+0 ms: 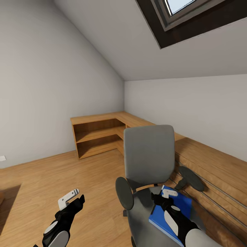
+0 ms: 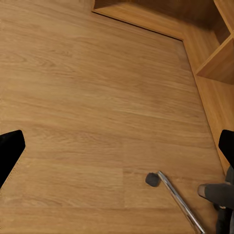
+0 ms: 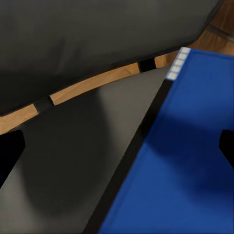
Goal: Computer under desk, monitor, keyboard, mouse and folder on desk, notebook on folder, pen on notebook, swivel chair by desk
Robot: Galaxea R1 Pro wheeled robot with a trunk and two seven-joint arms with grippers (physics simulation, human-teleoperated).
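Note:
The swivel chair [image 1: 149, 154], grey with black armrests, stands in the middle of the head view facing me. Flat on its seat lies the blue folder [image 1: 184, 203], with a dark spine. My right gripper [image 1: 168, 193] hovers open just above the folder's spine edge, toward its far end. In the right wrist view the right gripper [image 3: 117, 148] straddles the folder [image 3: 185, 161] and the grey seat [image 3: 63, 165], its fingertips [image 3: 9, 153] wide apart. My left gripper [image 1: 69, 198] hangs open over the wood floor, left of the chair. The desk, monitor, keyboard, mouse, notebook, pen and computer are out of view.
A low wooden corner shelf unit [image 1: 99, 133] fills the far corner, and a wooden unit [image 1: 216, 168] runs along the right wall behind the chair. A skylight [image 1: 185, 10] sits in the sloped ceiling. A chrome chair leg with caster [image 2: 153, 179] lies under my left gripper [image 2: 117, 151].

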